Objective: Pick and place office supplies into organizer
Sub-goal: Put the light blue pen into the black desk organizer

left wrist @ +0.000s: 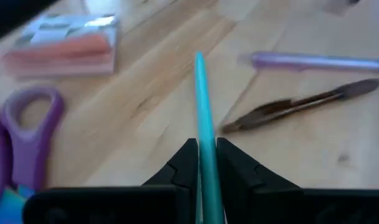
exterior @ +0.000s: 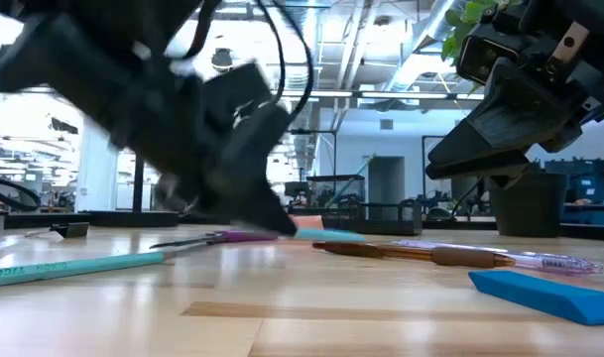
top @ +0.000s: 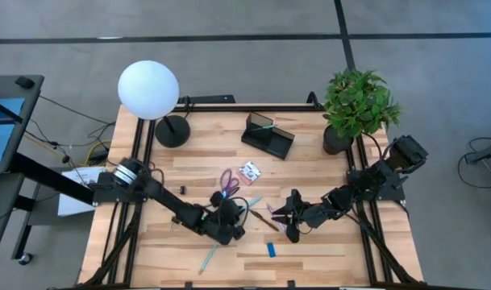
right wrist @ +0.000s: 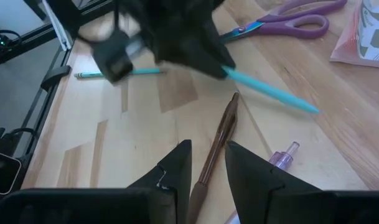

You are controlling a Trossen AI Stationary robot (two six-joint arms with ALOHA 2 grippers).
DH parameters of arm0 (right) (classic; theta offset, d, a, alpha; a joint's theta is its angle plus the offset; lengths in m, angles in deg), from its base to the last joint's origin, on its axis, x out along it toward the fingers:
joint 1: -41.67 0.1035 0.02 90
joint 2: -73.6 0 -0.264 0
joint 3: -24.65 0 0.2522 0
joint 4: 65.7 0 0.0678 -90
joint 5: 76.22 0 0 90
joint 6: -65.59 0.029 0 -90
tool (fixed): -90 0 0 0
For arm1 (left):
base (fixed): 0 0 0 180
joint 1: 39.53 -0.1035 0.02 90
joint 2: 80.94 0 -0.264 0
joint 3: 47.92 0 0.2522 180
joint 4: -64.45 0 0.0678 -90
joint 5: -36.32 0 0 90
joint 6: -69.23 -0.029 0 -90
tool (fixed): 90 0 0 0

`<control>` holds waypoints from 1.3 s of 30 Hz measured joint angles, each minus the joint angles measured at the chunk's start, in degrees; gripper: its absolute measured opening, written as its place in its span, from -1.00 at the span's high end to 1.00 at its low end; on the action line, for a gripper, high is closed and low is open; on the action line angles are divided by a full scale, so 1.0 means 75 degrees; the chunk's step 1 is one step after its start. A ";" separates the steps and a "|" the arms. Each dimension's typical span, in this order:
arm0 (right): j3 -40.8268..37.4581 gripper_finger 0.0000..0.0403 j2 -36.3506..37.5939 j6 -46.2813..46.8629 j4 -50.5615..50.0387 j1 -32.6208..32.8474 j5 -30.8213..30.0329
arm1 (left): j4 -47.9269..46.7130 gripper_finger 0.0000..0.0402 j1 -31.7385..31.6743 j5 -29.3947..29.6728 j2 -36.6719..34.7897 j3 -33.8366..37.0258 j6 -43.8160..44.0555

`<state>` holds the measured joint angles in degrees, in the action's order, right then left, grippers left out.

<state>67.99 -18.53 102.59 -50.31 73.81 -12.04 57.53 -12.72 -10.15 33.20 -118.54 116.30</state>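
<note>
Lengthwise between left fingers (left wrist: 201, 174): teal pen (left wrist: 203, 106).

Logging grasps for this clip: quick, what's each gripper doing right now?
Left gripper: shut on the teal pen.
Right gripper: open, empty, hovering over the brown pen.

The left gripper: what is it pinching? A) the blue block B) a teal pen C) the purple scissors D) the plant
B: in the left wrist view the left gripper has its fingers closed on the thin teal pen, while the purple scissors lie loose beside it.
</note>
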 joint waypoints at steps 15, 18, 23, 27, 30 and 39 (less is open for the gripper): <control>0.0000 0.54 0.0000 0.0005 -0.0184 0.0354 0.0025 | -0.4713 0.86 -0.2671 -0.1959 -0.2193 -0.1853 -0.2655; 0.0000 0.54 0.0000 0.0006 -0.0244 0.0417 0.0020 | -0.5966 0.86 -0.3229 -0.2094 -0.2196 -0.3024 -0.3442; 0.0000 0.54 0.0000 0.0006 -0.0291 0.0387 0.0006 | -0.7227 0.86 -0.4282 -0.2367 -0.2068 -0.4563 -0.4201; 0.0000 0.54 0.0000 0.0003 -0.0289 0.0313 0.0000 | -0.7289 0.86 -0.5179 -0.3172 -0.2011 -0.4970 -0.4290; 0.0000 0.54 0.0000 0.0000 -0.0291 0.0280 0.0003 | -0.7238 0.86 -0.5703 -0.3680 -0.1807 -0.5015 -0.4520; 0.0000 0.54 0.0000 0.0003 -0.0495 0.0106 -0.0023 | -0.6703 0.86 -0.6436 -0.4061 -0.1144 -0.5021 -0.5309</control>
<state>67.99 -18.53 102.61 -54.03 74.60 -12.21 7.26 -60.99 -40.61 24.62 -156.20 76.48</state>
